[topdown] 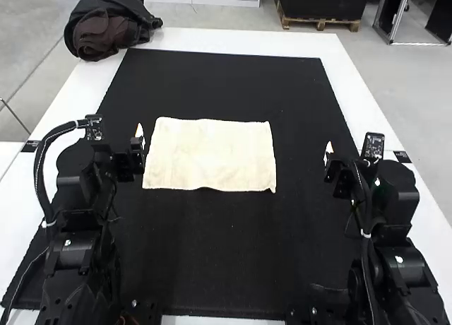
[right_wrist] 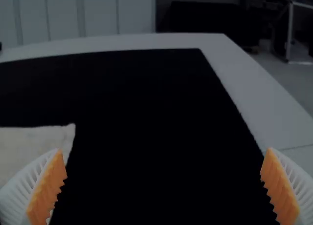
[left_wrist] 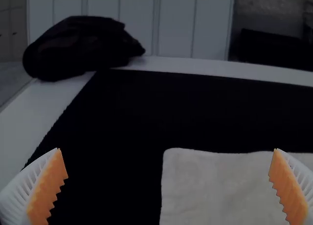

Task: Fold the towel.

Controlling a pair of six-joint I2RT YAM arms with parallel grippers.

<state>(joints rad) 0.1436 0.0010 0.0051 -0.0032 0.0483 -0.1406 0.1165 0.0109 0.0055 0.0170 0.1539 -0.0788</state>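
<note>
The site is a robotics lab, as indicated by the left arm (topdown: 78,247) and right arm (topdown: 402,261) at the white table (topdown: 349,92), with pale cabinets (left_wrist: 176,29) beyond.

Both wrist views crop the towel (topdown: 208,155), and the high view cuts off the near end of the table (topdown: 353,92)

- Bare black mat (topdown: 212,268) leaves a wide lane between the arms, nearside of the towel (topdown: 210,155).
- More open mat lies beyond the towel and toward the right gripper (topdown: 328,154).
- The left gripper (topdown: 140,136) crowds the towel's left edge.
- A dark bundle (topdown: 106,28) blocks the far left corner.
</note>
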